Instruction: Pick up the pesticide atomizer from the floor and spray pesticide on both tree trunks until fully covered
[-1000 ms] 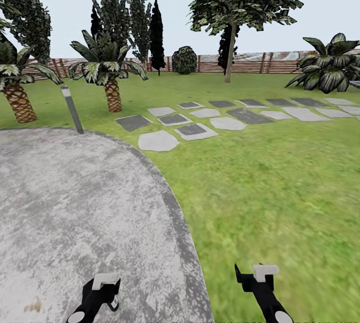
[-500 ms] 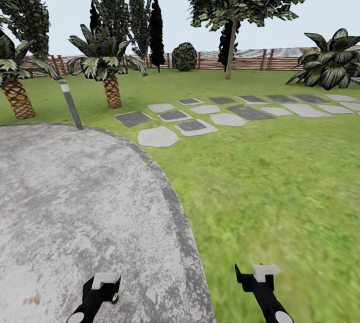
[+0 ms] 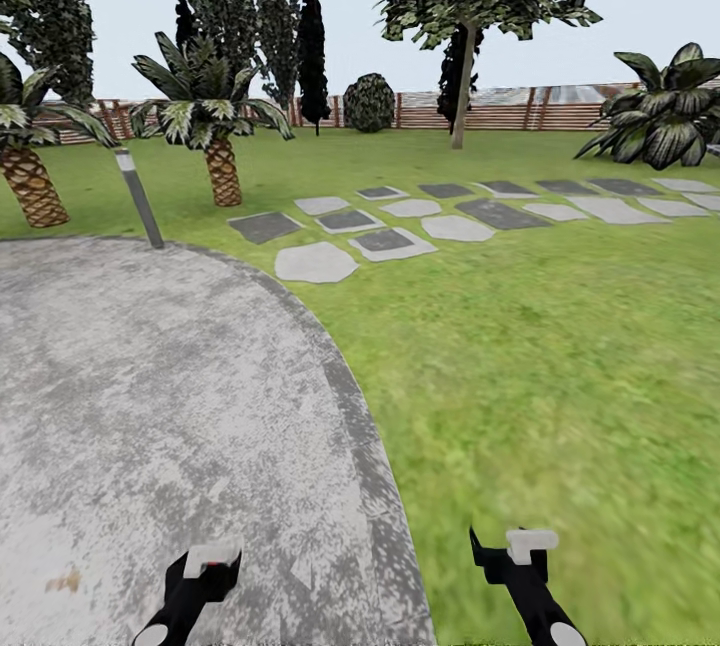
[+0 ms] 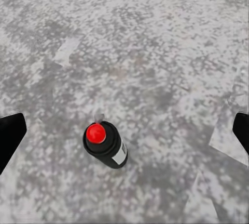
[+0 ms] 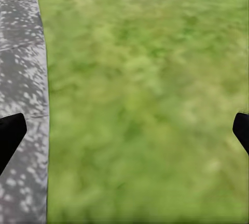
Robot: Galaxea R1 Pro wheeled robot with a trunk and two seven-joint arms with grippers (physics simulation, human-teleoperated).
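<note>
The pesticide atomizer [image 4: 105, 144] stands upright on the grey speckled floor [image 4: 155, 52], a small dark bottle with a red top seen from above. My left gripper [image 4: 124, 135] hangs over it, open, its dark fingertips [image 4: 10, 135] far apart on either side and touching nothing. In the head view the left gripper [image 3: 208, 571] is low over the paving [image 3: 150, 376]. My right gripper [image 3: 515, 554] is open above the grass [image 5: 145, 94], beside the paving's curved edge. One tree with a pale bare trunk [image 3: 461, 101] stands far off by the fence.
A grey bollard [image 3: 139, 198] stands at the paving's far edge. Two palms [image 3: 222, 166] and dark conifers [image 3: 250, 16] grow at the back left. Stepping stones [image 3: 400, 226] cross the lawn. A round shrub [image 3: 369, 103] and a slatted wooden fence [image 3: 520, 111] close the back.
The whole head picture has shifted: the fence, palms and stones sit slightly higher, so the camera has moved. Both grippers keep their places in the picture.
</note>
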